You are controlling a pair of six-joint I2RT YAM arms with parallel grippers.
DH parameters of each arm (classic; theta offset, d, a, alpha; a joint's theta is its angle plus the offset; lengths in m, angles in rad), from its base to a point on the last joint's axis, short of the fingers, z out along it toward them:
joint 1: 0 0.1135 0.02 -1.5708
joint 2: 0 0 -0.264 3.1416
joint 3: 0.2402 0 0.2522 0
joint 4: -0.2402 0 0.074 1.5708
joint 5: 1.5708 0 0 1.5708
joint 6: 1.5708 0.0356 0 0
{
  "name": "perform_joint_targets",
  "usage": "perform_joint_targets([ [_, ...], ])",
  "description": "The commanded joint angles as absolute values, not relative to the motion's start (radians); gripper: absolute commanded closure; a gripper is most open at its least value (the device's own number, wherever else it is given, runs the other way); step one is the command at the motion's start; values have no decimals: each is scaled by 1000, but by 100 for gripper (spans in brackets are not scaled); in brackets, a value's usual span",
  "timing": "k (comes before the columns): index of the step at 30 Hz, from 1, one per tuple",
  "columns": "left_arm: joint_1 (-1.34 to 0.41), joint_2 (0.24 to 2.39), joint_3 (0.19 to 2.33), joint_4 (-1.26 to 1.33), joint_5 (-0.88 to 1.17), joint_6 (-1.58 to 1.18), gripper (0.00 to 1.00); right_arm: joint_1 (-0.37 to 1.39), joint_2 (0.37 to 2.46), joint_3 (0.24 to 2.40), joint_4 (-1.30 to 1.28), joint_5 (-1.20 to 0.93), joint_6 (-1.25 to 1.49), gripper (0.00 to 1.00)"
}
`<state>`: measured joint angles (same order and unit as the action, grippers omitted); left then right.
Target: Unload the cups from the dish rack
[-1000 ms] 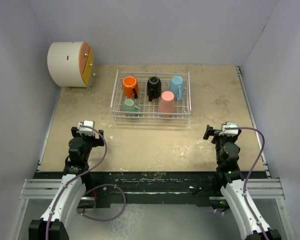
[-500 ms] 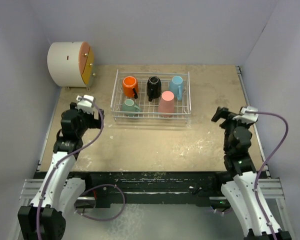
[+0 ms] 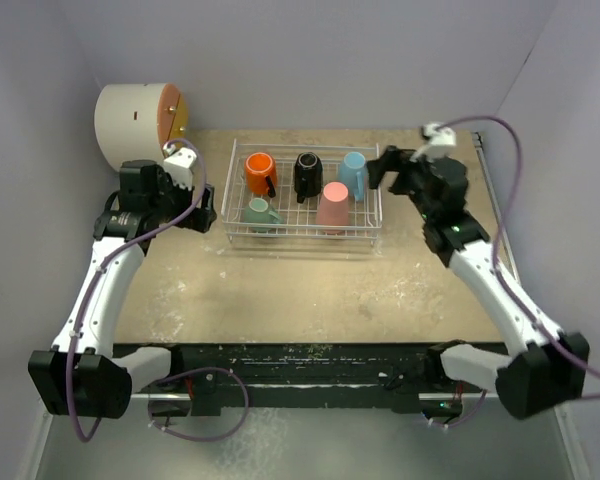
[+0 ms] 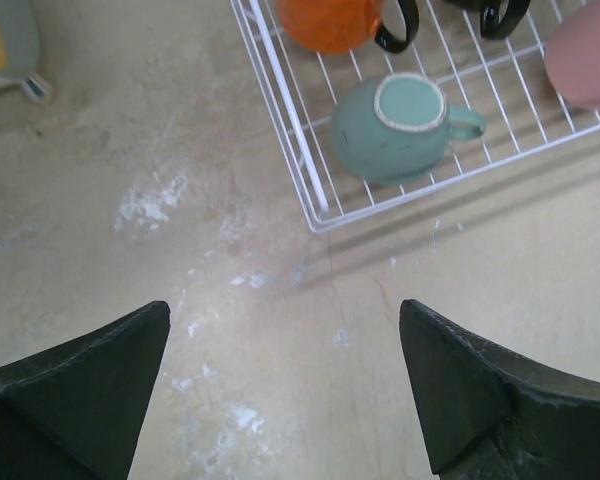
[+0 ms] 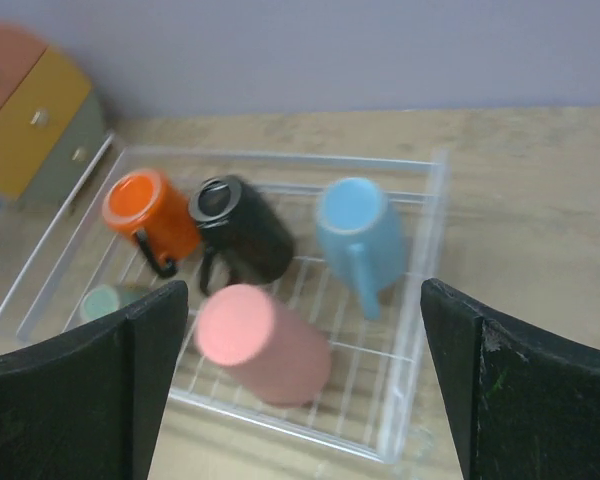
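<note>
A white drum (image 3: 130, 125) stands on the table (image 3: 310, 290), far left.

I get soft, even light from overhead in the top view: the table (image 3: 310, 290) is bright and sharp, the walls (image 3: 310, 60) are evenly lit, and the rack (image 3: 300, 238) throws only a faint shadow on its near side. Below the table edge the picture goes dim. My left wrist view is crisp, with a soft band of shadow just outside the rack; the left fingers (image 4: 70, 390) are dark and a little soft. My right wrist view is blurred throughout, the cups (image 5: 263, 343) smeared and the wires faint, while the right fingers (image 5: 520, 390) show sharper edges
</note>
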<state>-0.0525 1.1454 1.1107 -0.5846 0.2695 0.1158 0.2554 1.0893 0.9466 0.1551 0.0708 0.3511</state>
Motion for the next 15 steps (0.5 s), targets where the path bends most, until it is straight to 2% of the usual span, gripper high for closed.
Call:
perform_joint_targets([
  [1,-46,1137,1148,-663,303,138,1,446,1261,1156,104,-14,170,0],
  [9,-36,1158,1127,-648,328,132,1,598,1581,1399,-49,-108,37,8],
  [15,-5,1176,1087,-605,358,147,1,611,1766,1535,-105,-215,-7,22],
])
